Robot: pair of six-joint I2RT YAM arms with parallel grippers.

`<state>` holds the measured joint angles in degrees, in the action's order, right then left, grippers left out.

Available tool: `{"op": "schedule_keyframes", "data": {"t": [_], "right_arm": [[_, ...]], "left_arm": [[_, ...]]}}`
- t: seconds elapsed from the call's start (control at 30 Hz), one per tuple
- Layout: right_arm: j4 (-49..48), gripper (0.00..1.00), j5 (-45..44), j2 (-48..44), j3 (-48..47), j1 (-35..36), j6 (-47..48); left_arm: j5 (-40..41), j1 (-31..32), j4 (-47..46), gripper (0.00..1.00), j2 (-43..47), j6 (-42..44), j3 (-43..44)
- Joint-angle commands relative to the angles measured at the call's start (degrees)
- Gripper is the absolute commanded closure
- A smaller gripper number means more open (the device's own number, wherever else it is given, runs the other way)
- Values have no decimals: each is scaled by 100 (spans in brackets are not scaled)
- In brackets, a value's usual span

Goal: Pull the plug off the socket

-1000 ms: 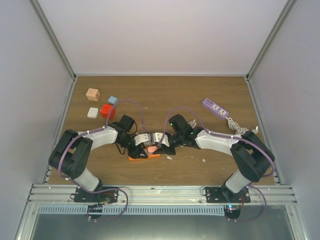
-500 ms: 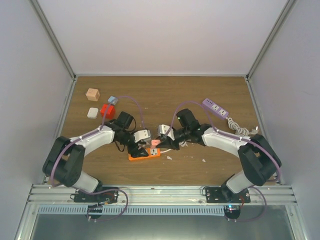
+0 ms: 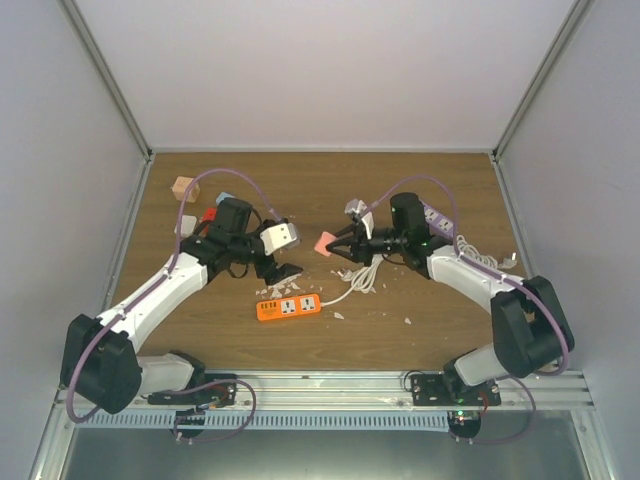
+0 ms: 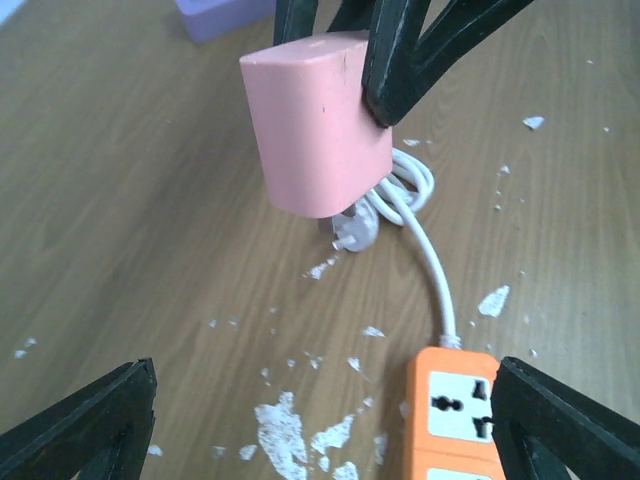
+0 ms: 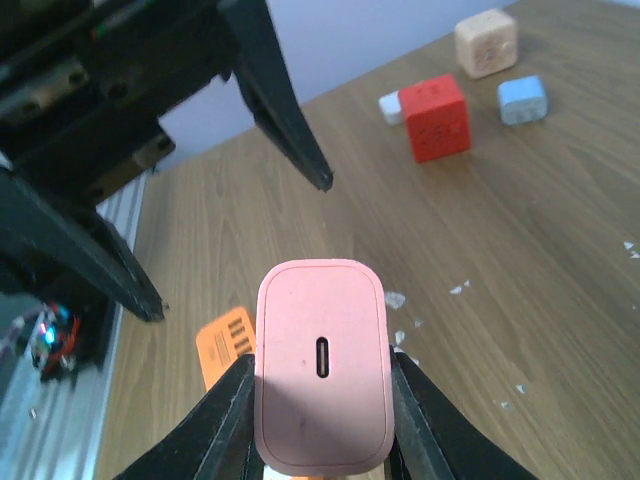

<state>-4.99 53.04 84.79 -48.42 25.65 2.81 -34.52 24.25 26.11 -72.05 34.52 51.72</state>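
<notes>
Wood-grain tabletop (image 3: pixel 330 185), scattered with small white flecks (image 3: pixel 408 321), enclosed by a plain white back wall (image 3: pixel 320 70) and side walls (image 3: pixel 50 200) set in aluminium posts (image 3: pixel 105 75). A slotted aluminium rail (image 3: pixel 320 385) borders the near edge. Lighting even and diffuse.

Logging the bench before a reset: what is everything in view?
Pink rounded plastic plug block: one, pink, held aloft, centre.
Short orange power strip: one, orange, front centre, sockets empty.
Thin white cable: one, white, running from the orange strip.
Long purple power strip: one, purple, far right.
Small blocks: four, tan, red, light-blue, white, far left.
White flakes: many, white, scattered mid-table.
Left gripper: one, black, open, empty.
Right gripper: one, black, shut on the plug.
</notes>
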Motion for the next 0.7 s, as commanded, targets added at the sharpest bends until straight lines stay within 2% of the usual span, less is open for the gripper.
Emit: {"op": "schedule_keyframes", "data": {"t": [0.0, 0.33, 0.47, 0.67], "right_arm": [[-760, 100, -324, -293, 43, -61, -1703], [-1196, 99, -613, -188, 19, -34, -3444], [-1520, 99, -693, -243, 218, 40, -3837], [-1616, 98, -713, -143, 216, 162, -4092]], "left_arm": [[384, 204, -484, 10, 40, -188, 349], [1493, 1136, -913, 16, -471, -666, 863], [1675, 1196, -977, 20, -816, -958, 1151], [1723, 1196, -1075, 32, -1196, -1179, 1447]]}}
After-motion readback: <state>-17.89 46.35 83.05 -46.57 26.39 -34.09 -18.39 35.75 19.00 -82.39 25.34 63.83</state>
